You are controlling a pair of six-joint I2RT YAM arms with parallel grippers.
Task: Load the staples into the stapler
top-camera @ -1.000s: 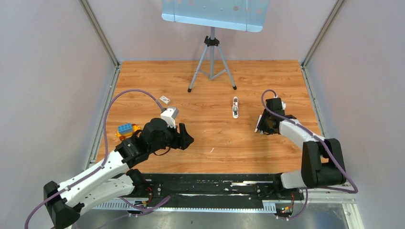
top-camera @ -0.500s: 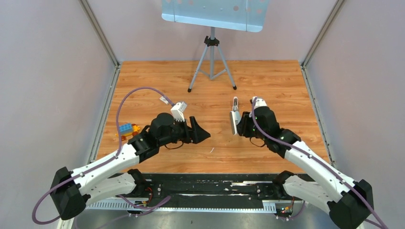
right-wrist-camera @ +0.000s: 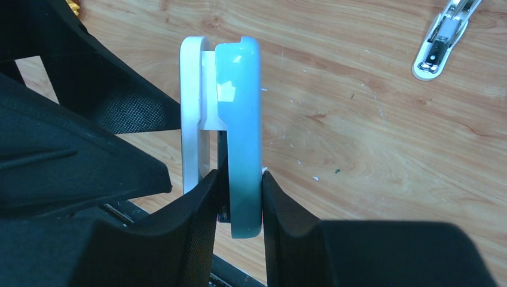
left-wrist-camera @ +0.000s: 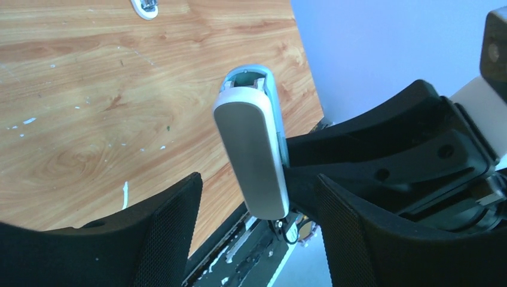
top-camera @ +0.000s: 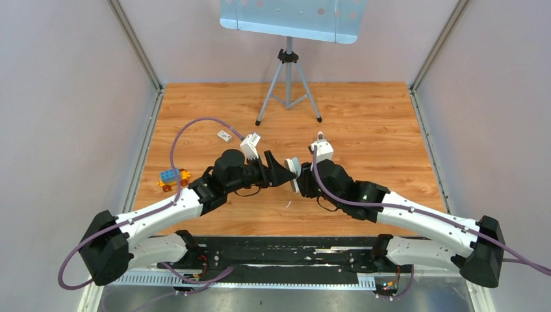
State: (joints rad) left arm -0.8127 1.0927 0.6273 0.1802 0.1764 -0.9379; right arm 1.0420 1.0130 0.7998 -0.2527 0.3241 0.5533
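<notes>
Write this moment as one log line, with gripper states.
right gripper: shut on stapler, above table | left gripper: open, facing stapler | staples: not in view

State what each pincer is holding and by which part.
The right pincer clamps the stapler at one end, a pad on each long side. The left pincer is open and holds nothing.

Bright, even light; wrist views sharp, the near jaws perhaps slightly soft.

stapler (top-camera: 295, 174) between both arms, above table (top-camera: 364, 110)
</notes>
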